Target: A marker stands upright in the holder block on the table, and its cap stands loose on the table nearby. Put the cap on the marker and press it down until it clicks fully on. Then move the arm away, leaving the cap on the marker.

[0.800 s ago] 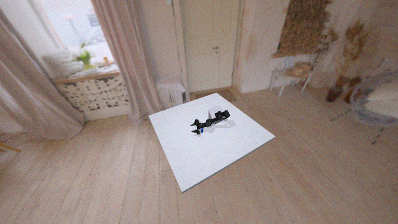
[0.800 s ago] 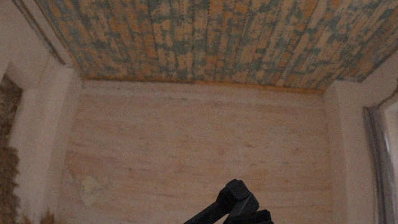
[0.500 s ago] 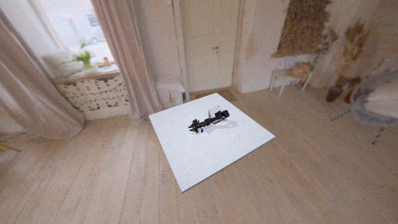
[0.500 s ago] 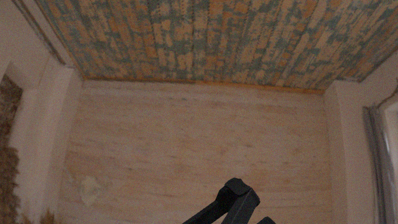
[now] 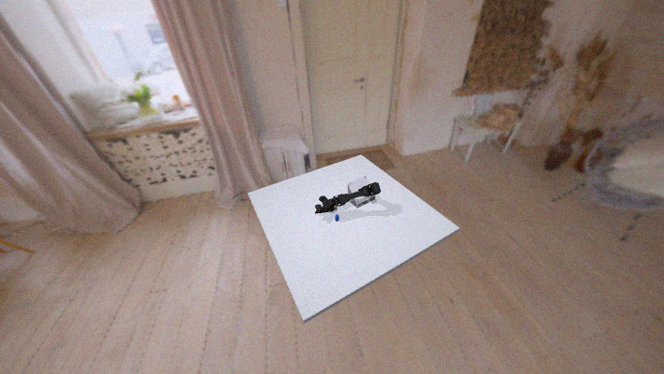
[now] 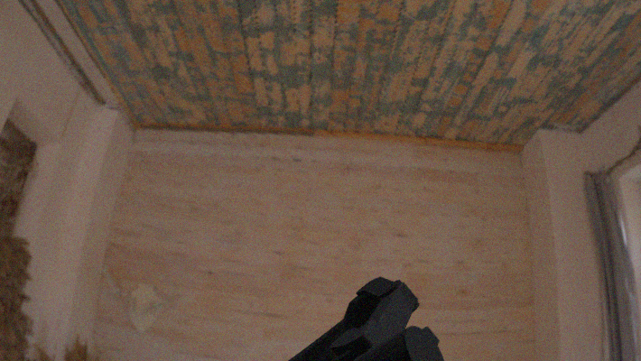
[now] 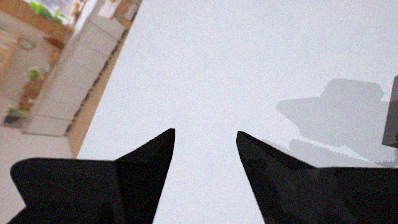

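Note:
My gripper (image 5: 318,206) (image 7: 206,134) is partly open, with nothing between its fingertips in the wrist view. It is held above the white table, left of the arm's body in the top view. A small blue thing (image 5: 337,218) stands on the table just below and to the right of the gripper in that view. It is too small to tell whether it is the cap or part of the marker. It does not show in the wrist view. I cannot make out the marker and the holder block for certain.
A grey and white box (image 5: 356,181) stands beside the arm, partly behind it. A dark grey block (image 7: 391,115) cuts into the right edge of the wrist view. The arm's shadow lies on the white table (image 5: 318,285). The exterior view shows only part of the dark arm (image 6: 375,320).

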{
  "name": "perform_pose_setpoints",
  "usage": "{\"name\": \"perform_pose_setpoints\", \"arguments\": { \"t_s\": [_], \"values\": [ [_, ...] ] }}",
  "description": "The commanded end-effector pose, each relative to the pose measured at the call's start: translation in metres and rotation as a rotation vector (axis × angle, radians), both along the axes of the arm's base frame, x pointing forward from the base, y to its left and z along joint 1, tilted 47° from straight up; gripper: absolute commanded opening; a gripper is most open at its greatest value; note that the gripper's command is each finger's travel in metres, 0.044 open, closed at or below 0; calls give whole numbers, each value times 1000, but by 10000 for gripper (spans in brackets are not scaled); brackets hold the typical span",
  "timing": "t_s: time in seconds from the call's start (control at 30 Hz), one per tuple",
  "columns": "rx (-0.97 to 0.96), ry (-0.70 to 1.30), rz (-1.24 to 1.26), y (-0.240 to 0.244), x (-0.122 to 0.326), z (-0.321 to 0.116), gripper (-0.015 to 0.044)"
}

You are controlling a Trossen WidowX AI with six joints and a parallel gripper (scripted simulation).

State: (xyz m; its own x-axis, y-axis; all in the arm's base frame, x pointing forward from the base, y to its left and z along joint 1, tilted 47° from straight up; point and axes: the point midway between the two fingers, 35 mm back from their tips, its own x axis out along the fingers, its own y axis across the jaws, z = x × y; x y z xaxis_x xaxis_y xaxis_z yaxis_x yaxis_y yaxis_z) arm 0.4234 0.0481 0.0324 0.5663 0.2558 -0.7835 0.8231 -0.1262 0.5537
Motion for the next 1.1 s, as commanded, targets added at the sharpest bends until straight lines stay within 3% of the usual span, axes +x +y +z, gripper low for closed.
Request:
{"name": "perform_pose_setpoints", "arguments": {
  "t_s": [0.0, 0.37, 0.8, 1.07],
  "values": [
    [144, 294, 458, -6, -68, 14, 245],
    [395, 426, 608, 0, -116, 57, 245],
    [395, 425, 608, 2, -114, 59, 245],
    [396, 425, 609, 27, -117, 36, 245]
  ]
}}
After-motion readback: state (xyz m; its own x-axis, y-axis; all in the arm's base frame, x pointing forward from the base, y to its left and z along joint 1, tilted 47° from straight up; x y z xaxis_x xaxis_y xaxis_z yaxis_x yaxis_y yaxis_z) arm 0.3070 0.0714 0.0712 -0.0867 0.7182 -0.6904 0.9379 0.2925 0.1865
